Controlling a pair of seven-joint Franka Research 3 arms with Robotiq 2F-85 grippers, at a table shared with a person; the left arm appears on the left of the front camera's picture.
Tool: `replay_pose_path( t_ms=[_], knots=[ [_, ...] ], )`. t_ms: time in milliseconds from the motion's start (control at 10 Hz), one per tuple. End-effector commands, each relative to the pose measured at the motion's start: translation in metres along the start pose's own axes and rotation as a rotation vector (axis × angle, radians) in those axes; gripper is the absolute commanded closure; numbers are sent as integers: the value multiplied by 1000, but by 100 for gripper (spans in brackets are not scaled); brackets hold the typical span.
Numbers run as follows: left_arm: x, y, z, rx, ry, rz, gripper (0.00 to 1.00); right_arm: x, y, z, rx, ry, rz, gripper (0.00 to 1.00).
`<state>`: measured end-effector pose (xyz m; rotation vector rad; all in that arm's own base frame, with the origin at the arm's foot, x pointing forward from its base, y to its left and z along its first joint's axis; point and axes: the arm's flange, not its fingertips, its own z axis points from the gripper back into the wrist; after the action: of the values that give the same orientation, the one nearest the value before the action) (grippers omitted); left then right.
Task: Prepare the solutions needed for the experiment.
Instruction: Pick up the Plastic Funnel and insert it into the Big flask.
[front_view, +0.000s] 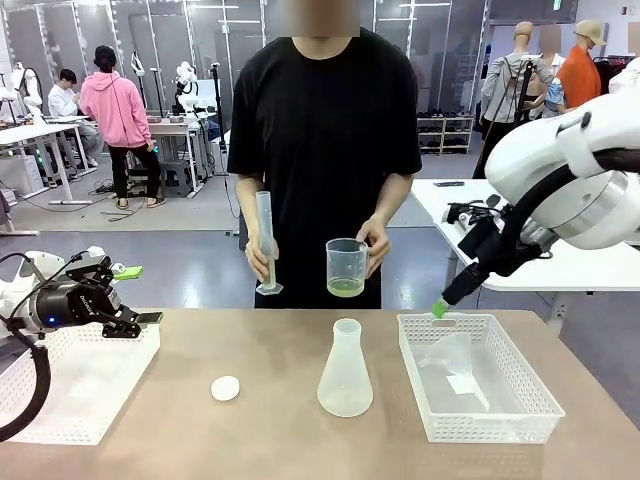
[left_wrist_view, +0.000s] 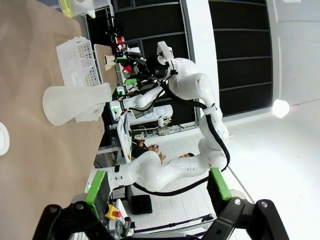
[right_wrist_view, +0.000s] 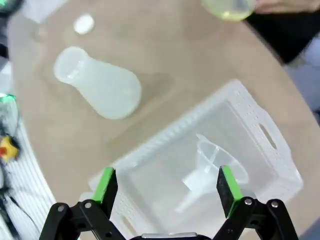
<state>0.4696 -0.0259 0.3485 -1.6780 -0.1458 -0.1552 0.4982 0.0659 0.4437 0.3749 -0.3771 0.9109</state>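
A person at the far side holds a clear beaker (front_view: 346, 268) with a shallow layer of pale yellow-green solution (front_view: 346, 288) in one hand and a tall graduated cylinder (front_view: 265, 240) in the other. The beaker with the solution (right_wrist_view: 230, 7) also shows at the top edge of the right wrist view. A translucent conical flask (front_view: 345, 372) (right_wrist_view: 97, 82) (left_wrist_view: 75, 102) stands mid-table. My left gripper (front_view: 137, 295) (left_wrist_view: 157, 200) hangs open over the left basket (front_view: 70, 385). My right gripper (front_view: 443, 305) (right_wrist_view: 167, 185) hovers open above the right basket (front_view: 520, 400) (right_wrist_view: 270, 135).
A clear funnel (front_view: 455, 360) (right_wrist_view: 210, 167) lies in the right basket. A small white round cap (front_view: 225, 388) (right_wrist_view: 83, 23) rests on the table left of the flask. Bare tabletop lies between the baskets around the flask.
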Motion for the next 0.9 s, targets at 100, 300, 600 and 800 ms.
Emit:
replay_pose_path(
  t_ms=[100,300,600,800],
  knots=[
    [1,0,-1,-9,-11,-5,0,13,-30,-7,-26,129,392,0],
    [1,0,-1,-9,-11,-5,0,24,-42,-15,83,216,538,0],
    [1,0,-1,-9,-11,-5,0,37,-48,-23,130,335,580,0],
    [1,0,-1,-9,-11,-5,0,27,-38,-26,114,242,570,0]
  ],
)
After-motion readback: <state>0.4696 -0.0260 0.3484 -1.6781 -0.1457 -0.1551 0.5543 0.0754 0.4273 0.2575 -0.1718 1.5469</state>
